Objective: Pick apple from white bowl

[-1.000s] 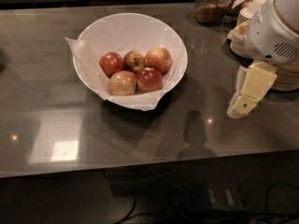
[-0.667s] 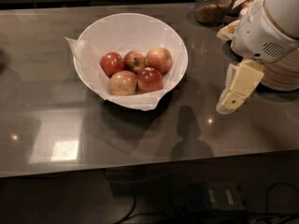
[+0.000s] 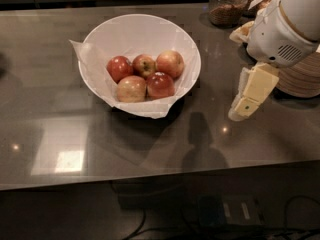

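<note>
Cream-coloured gripper (image 3: 247, 100) hangs low over the glossy grey worktop (image 3: 45, 104), pointing down and carrying nothing. Released or clenched: released.

The wide white round bowl with crumpled paper liner (image 3: 100, 39) sits left of the gripper as seen, apart from it and slightly farther back. It holds five apples. The target, the large pinkish-orange apple with a yellowish blush (image 3: 170, 64), is the one nearest the gripper. It appears to touch a glossy deep-red apple (image 3: 160, 85) on its near side. Stacked tan bowls (image 3: 302, 76) stand just right of the gripper.

Step in hand (judgement): approach.
- Rise above the rim before crossing.
- Descend straight over the target.
- Grasp across its free sides, away from the neighbouring apples.
- Keep the liner out of the grasp.
</note>
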Controlling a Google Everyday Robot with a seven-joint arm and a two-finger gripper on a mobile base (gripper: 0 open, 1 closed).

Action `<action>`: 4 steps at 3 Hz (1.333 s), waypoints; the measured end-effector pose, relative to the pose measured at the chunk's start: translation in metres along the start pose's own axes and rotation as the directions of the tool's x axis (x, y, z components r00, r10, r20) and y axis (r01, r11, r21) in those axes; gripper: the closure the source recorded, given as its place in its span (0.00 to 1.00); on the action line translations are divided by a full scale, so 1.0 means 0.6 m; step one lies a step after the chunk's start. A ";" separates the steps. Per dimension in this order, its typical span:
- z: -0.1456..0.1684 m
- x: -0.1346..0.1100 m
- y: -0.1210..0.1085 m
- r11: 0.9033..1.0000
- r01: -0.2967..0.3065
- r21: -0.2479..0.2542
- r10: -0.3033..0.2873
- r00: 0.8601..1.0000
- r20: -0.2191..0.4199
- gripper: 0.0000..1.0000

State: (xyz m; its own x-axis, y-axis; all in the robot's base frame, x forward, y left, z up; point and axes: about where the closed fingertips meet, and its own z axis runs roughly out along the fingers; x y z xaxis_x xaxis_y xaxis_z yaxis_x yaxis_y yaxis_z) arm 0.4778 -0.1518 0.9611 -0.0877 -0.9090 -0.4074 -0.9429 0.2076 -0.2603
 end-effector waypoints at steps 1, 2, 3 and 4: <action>0.032 -0.025 -0.021 1.000 0.026 -0.009 -0.026 0.998 0.054 0.00; 0.063 -0.052 -0.038 0.998 0.057 -0.028 -0.054 0.994 0.098 0.00; 0.090 -0.075 -0.045 0.995 0.082 -0.055 -0.074 0.988 0.132 0.13; 0.105 -0.094 -0.048 0.992 0.110 -0.069 -0.098 0.983 0.154 0.20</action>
State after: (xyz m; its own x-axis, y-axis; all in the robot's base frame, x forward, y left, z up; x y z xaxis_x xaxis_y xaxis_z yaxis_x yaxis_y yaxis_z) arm 0.5302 -0.0839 0.9363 0.0556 -0.8582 -0.5102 -0.9669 0.0813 -0.2420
